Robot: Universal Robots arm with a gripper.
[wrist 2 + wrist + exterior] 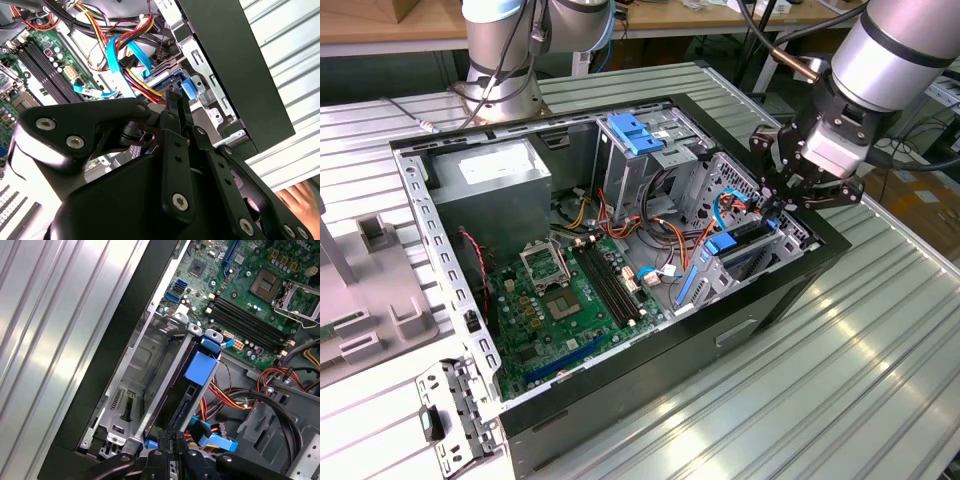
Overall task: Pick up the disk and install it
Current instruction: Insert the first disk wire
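The disk (745, 245), black with bright blue rails, stands on edge in the drive bay at the front corner of the open computer case (790, 285), on the exterior view's right. Its blue tab (201, 367) points toward the motherboard. My gripper (782, 205) hangs just above the disk's upper end. In both wrist views the fingertips (163, 436) sit close together against that end of the disk (187, 87), with coloured cables beside them. The gripper (176, 100) looks nearly shut, with something thin between its fingers.
The case holds a green motherboard (570, 290), a grey power supply (485, 175), a pale-blue clip (635, 133) and loose cables (665, 225). A second arm's base (500, 60) stands behind the case. A person's hand (300, 195) rests on the ribbed table (880, 340). A metal bracket (450, 420) lies beside the case.
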